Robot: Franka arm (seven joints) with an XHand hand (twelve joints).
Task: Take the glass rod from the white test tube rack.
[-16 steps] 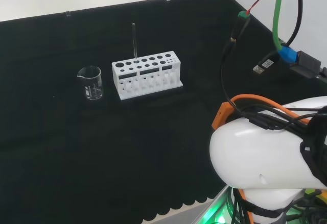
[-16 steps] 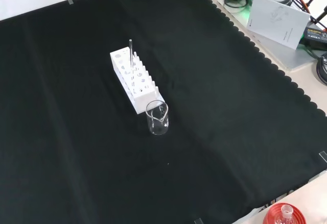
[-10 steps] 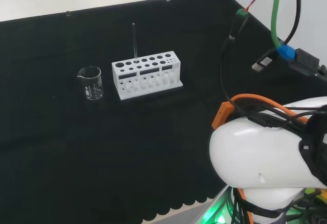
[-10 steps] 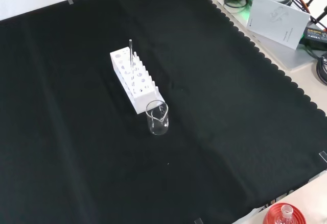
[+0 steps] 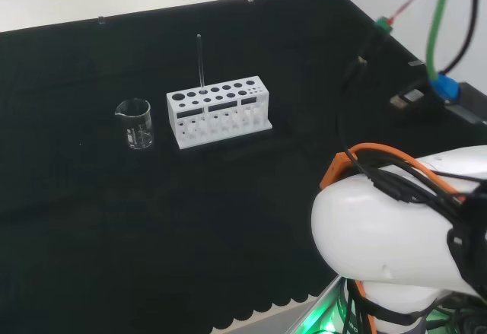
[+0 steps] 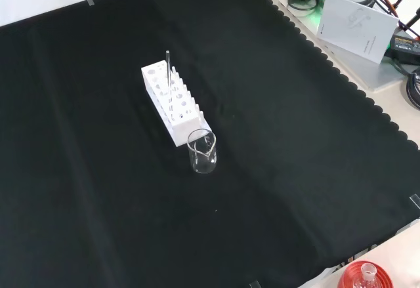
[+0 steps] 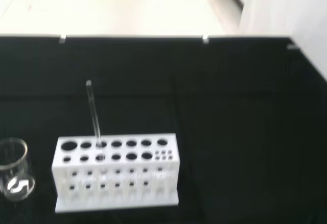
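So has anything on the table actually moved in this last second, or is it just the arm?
Just the arm. In the head view its cables and plugs at the upper right have shifted right and up, and the big white link has edged along with them. The glass rod stands upright in the white test tube rack as before, and the small glass beaker beside the rack has not moved. Nothing was taken hold of.

A small clear beaker (image 5: 135,123) stands upright on the black cloth (image 5: 190,220) that covers the surface. At the front view's lower edge a red ribbed stand (image 6: 365,277) carries a clear flask; a white paper sheet (image 6: 357,20) lies at its upper right.
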